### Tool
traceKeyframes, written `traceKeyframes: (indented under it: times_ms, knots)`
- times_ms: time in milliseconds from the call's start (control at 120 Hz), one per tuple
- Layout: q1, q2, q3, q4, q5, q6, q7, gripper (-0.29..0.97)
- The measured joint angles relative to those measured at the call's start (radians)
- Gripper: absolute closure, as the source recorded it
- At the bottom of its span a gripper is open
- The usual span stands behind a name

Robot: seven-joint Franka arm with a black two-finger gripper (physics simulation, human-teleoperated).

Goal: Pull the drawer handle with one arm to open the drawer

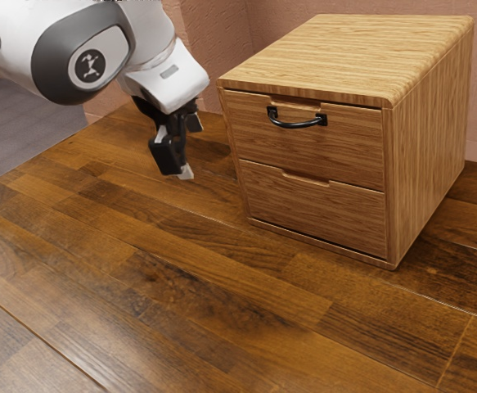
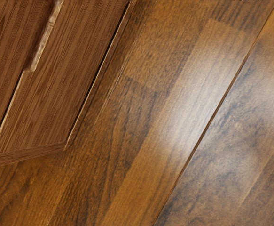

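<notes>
My gripper (image 1: 179, 170) hangs short of the drawer handle (image 1: 296, 119), higher ahead, since approach seems unstarted; its spread I cannot tell side-on

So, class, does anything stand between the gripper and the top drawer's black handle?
Nothing visible does. The gripper hangs above the wooden floor at the exterior view's left of the cabinet, with open space between it and the black handle.
</notes>
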Motion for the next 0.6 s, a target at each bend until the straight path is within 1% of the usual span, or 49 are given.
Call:
traceKeyframes:
  times_ms: [67,217,400,542,600]
  knots:
    - [-0.007,0.006,-0.017,0.002,0.007,0.029,0.058,0.02]
    - [0.008,0.030,-0.087,0.031,0.028,0.084,0.169,0.02]
    - [0.028,0.056,-0.178,0.065,0.080,0.114,0.275,0.02]
    - [-0.011,0.117,-0.209,0.078,0.115,0.137,0.337,0.02]
    - [-0.020,0.157,-0.209,0.113,0.136,0.152,0.358,0.02]
